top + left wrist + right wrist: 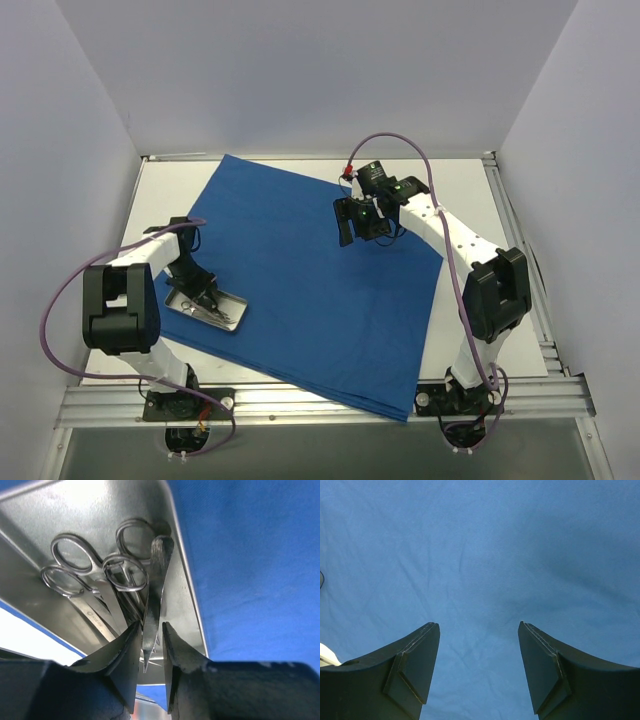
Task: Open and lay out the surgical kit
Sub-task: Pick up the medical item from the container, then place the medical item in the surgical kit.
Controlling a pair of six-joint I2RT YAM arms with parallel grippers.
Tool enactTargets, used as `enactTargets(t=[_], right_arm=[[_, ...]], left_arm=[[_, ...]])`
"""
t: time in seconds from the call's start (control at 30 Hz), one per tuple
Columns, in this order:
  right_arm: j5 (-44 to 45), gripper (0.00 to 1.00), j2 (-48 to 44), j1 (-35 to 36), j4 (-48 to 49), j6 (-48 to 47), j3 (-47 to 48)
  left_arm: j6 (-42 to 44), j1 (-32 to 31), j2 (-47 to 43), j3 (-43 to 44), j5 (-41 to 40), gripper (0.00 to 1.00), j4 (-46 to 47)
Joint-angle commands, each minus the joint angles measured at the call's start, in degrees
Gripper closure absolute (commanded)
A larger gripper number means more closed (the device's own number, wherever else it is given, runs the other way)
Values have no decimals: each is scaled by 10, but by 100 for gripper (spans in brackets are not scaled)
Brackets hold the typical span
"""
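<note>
The royal-blue drape [310,300] lies spread flat over the table. On its left edge sits the shiny metal tray [180,303], which holds several silver scissor-like instruments [75,555] and a pair of tweezers [159,565]. My left gripper [151,630] reaches down into the tray. Its jaws stand narrowly apart astride the tweezers' tip, with a slim gap on the right side. My right gripper [362,225] hovers over the drape's far right part. It is open with only blue cloth [480,555] between its fingers [420,655].
Bare white tabletop [170,180] shows beyond the drape at the far left and along the right side. White enclosure walls stand on three sides. An aluminium rail [300,400] runs along the near edge, by the arm bases. The drape's near corner overhangs it.
</note>
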Motion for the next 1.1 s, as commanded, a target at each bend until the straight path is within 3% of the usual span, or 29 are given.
enactTargets(t=[0.0,0.23,0.4,0.57,0.6,0.77,0.97,1.07], right_arm=[[4,35,-6,-3,-14,5,0],[7,35,-9,-1,-16,7,3],[20,31,-8,3,-24,6,17],[1,2,-7,2,-3,27,18],[-26,0,-7,3,12,36,15],[-81,5,-9,17,52,55,15],[-145,17,-13,53,118,104,43],[-152,25,5,63,125,139,68]], left_arm=[[10,-2,5,8,-13,68,18],[18,-1,-11,9,-11,97,10],[24,-1,-75,29,-14,98,-33],[52,-4,-144,98,-8,98,-83],[58,-6,-152,107,-11,98,-95],[68,-6,-205,126,18,98,-113],[91,-65,-264,60,185,98,38],[98,-102,-264,55,207,98,94]])
